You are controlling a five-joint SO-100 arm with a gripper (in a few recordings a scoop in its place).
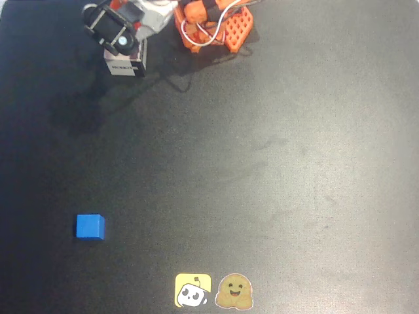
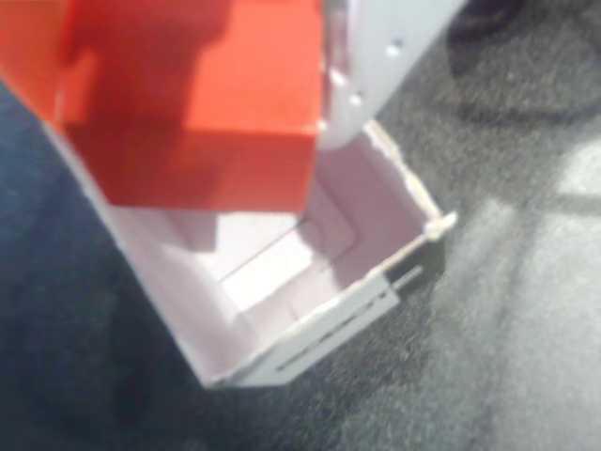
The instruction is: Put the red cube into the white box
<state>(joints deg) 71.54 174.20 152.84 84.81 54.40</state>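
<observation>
In the wrist view the red cube (image 2: 216,122) fills the upper left, held between an orange finger (image 2: 28,47) and a white finger (image 2: 376,66) of my gripper (image 2: 197,85), which is shut on it. It hangs just above the open top of the white box (image 2: 366,197), whose pale inside shows below it. In the overhead view the white box (image 1: 126,65), with dark lettering on its side, stands at the top left. The arm's wrist (image 1: 116,29) sits over it and hides the cube.
A blue cube (image 1: 90,226) lies at the lower left of the black mat. Two stickers (image 1: 213,291) sit at the bottom edge. The orange robot base (image 1: 213,23) stands at the top centre with loose cables.
</observation>
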